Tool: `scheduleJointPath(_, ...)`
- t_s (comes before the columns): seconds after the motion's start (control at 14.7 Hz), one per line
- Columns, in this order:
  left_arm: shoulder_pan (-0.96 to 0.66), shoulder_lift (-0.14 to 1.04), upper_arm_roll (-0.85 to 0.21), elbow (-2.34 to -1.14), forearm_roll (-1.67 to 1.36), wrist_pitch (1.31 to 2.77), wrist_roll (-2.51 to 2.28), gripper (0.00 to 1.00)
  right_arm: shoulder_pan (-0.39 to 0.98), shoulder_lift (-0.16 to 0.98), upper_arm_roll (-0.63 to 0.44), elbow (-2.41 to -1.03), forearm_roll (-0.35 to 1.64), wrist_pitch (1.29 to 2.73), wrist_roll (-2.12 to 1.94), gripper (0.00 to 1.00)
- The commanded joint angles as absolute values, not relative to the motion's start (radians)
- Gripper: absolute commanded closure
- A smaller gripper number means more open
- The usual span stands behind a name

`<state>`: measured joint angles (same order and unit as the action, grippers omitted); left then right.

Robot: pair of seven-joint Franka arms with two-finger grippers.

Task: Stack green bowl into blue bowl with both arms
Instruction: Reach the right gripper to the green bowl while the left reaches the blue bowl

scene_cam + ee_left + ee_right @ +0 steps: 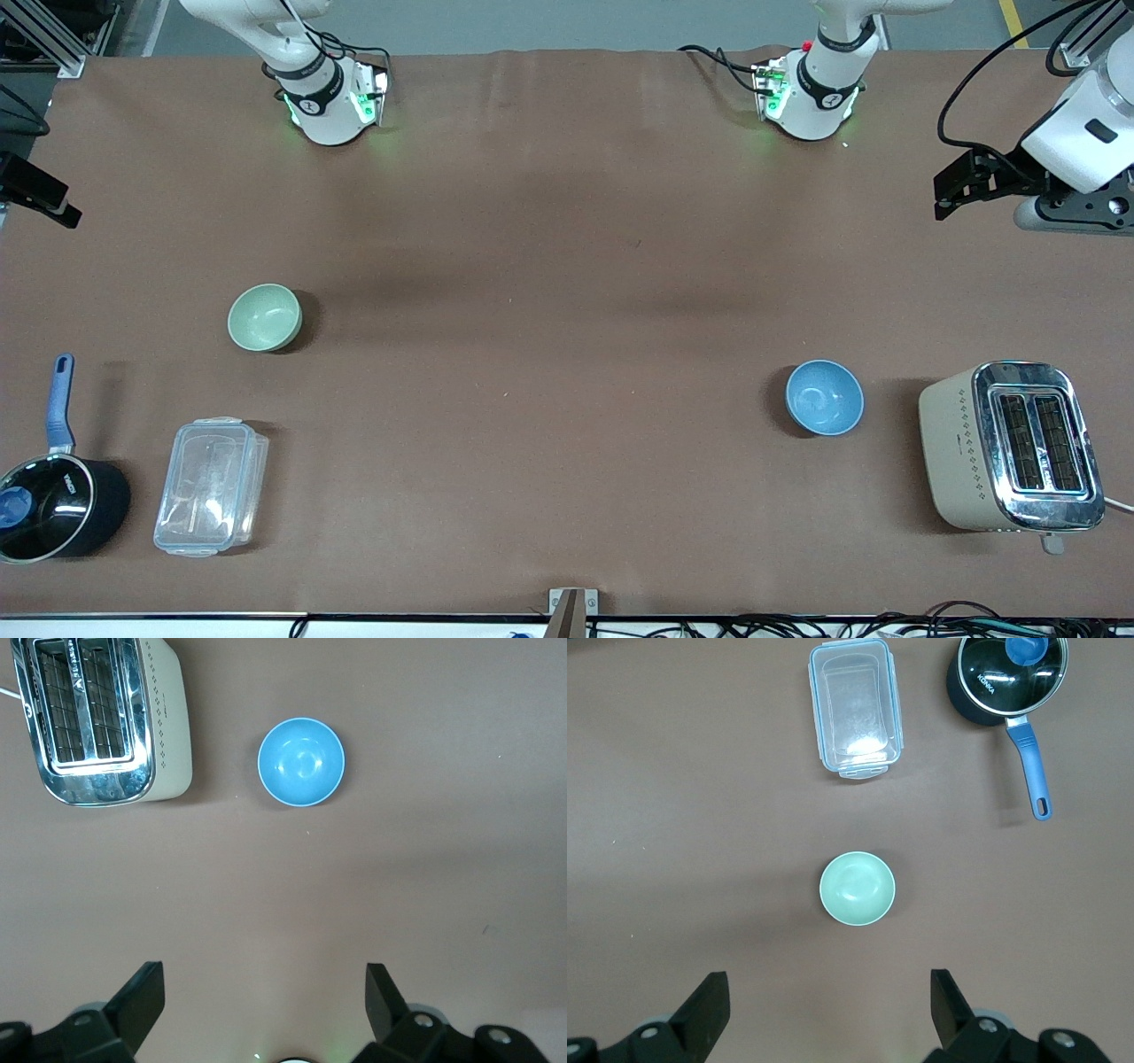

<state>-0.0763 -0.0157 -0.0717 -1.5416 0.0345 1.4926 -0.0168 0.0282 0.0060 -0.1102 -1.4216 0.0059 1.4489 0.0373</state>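
Note:
The green bowl (264,316) stands upright and empty toward the right arm's end of the table. It also shows in the right wrist view (857,889). The blue bowl (824,397) stands upright and empty toward the left arm's end, beside a toaster, and shows in the left wrist view (301,761). My left gripper (266,992) is open and empty, high over bare table, well apart from the blue bowl. My right gripper (830,997) is open and empty, high over bare table, well apart from the green bowl. Both grippers show in the front view.
A cream and chrome toaster (1010,446) stands beside the blue bowl. A clear plastic lidded box (211,486) and a black saucepan with a blue handle (53,505) lie nearer the front camera than the green bowl. My left arm overhangs the table's edge.

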Motion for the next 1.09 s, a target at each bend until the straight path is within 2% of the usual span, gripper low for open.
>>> scheduleJointPath(0.0,-0.078,-0.003,-0.071,-1.517,0.014,1.489,-0.012,0.00,0.037,0.009,-0.114,-1.411,0.009,1.440,0.058,0.00)
scheduleJointPath(0.34,-0.078,0.080,-0.071,-1.509,0.015,1.496,-0.008,0.00,0.037,0.008,-0.114,-1.411,0.011,1.437,0.058,0.00)
scheduleJointPath(0.48,-0.075,0.126,-0.069,-1.516,0.017,1.579,-0.008,0.00,0.038,0.008,-0.114,-1.411,0.011,1.437,0.060,0.00)
scheduleJointPath(1.02,-0.080,0.317,-0.069,-1.526,0.031,1.755,-0.009,0.00,0.052,0.008,-0.112,-1.411,0.009,1.410,0.052,0.00)
